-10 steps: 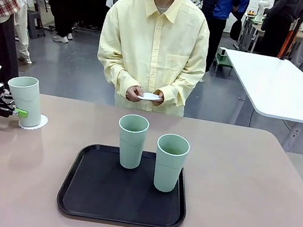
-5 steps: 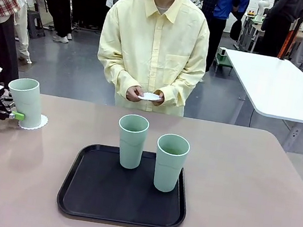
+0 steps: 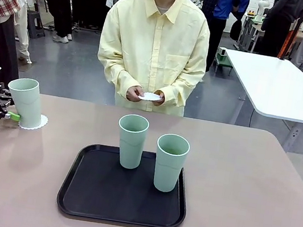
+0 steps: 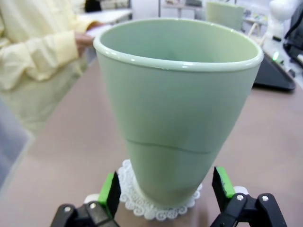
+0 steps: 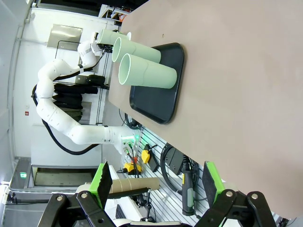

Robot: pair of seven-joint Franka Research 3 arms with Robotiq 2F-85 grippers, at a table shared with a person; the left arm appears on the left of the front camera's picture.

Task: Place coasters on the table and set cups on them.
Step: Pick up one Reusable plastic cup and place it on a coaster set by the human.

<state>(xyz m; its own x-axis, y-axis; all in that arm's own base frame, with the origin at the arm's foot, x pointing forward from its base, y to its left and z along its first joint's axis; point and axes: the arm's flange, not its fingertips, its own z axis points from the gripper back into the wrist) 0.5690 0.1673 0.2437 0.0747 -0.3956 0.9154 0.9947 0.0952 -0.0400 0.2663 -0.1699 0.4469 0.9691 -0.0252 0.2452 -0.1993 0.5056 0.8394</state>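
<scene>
mint-green cups, white lacy coaster, black tray, beige-pink table.

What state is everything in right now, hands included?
Left pale mint-green plastic tumbler: upright on doily, ungripped.
Round white lacy paper doily under it: flat on beige tabletop.
Middle tumbler and right tumbler: upright on black rectangular tray, no doilies.
White paper doily: held by the person.
Left hand: open, pads flanking left tumbler's base.
Right hand: open, empty.
</scene>
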